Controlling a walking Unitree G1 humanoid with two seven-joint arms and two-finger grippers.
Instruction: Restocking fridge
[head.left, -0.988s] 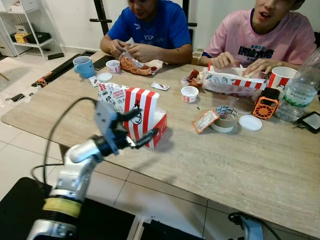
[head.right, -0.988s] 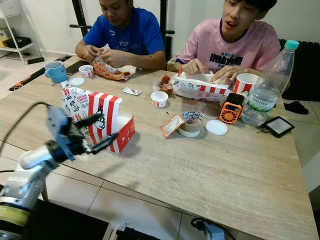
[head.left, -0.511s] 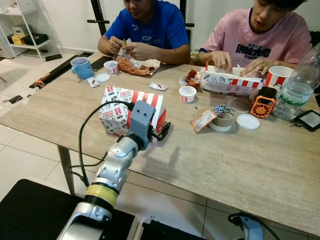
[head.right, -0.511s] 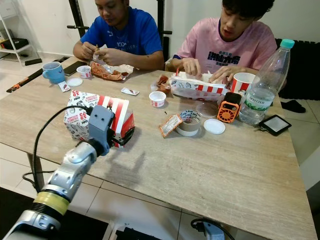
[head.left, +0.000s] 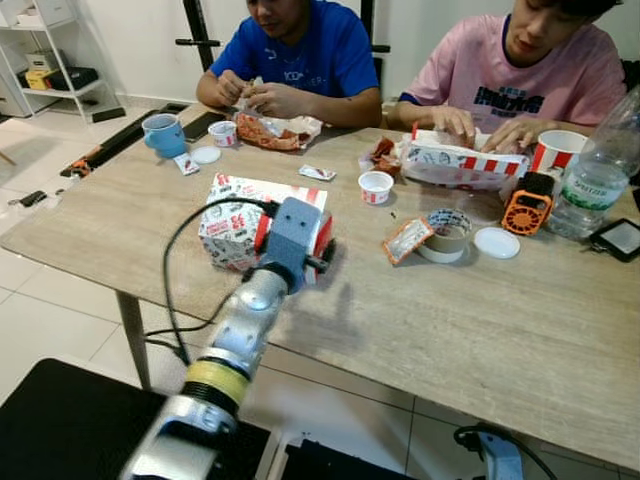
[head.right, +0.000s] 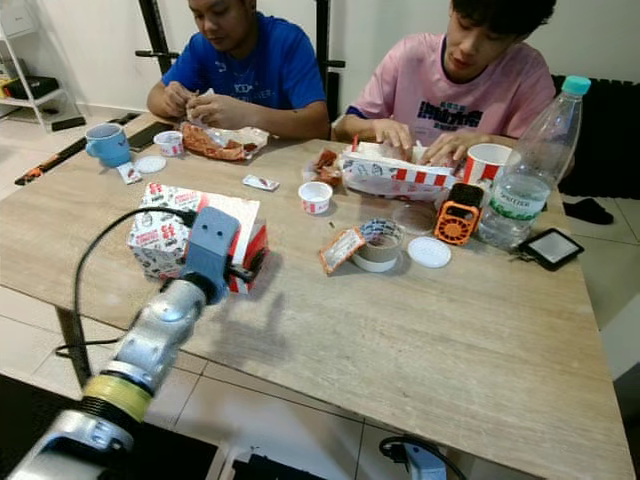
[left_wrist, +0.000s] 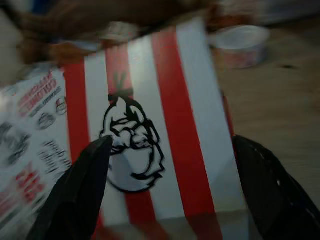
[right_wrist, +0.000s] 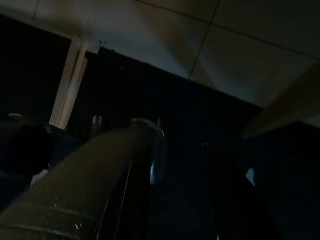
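Wooden table with two people seated at its far side, one in a blue shirt, one in pink. Near the front-left edge, lying on its side, a red-and-white striped box printed with a Colonel face logo; in the wrist view, the red lettering blurred. Left gripper reaching over the box, fingers spread apart on either side of the striped face in the wrist view, contact not clear; from the head cameras, hidden behind the blue wrist housing. Right arm hanging idle in the dark; cannot tell its fingers' state. At the far right, a clear bottle labelled "SPRITZER". Beside it an orange fan, a tape roll, a white lid, a sauce cup. At the far left, a blue mug.
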